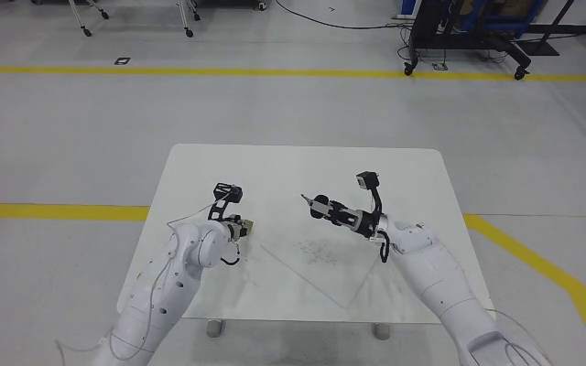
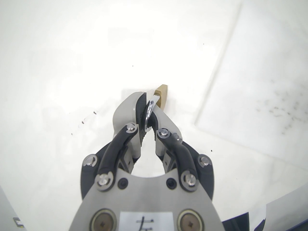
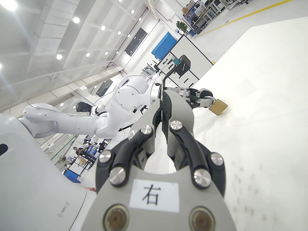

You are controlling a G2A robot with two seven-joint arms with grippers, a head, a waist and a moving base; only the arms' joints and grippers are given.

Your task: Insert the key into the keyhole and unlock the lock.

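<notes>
The left gripper point(image 2: 150, 102) at lower centre clamps the stiff, slippery lock point(image 2: 162, 95) by its shackle point(image 2: 149, 112) (a sound hold, I think); the right gripper point(image 3: 163, 102) is pinched shut, apparently on the thin key point(image 1: 304, 196).

The left jaws' white label point(image 2: 146, 221) reads 左, the right jaws' label point(image 3: 154, 195) reads 右.

Right gripper point(image 3: 163, 103) pinched closed — left gripper point(image 3: 207, 100) clamps the lock point(image 3: 218, 107).

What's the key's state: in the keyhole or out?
Out. The key sticks from the right gripper, a clear gap from the lock, held by its shackle in the left gripper.
</notes>
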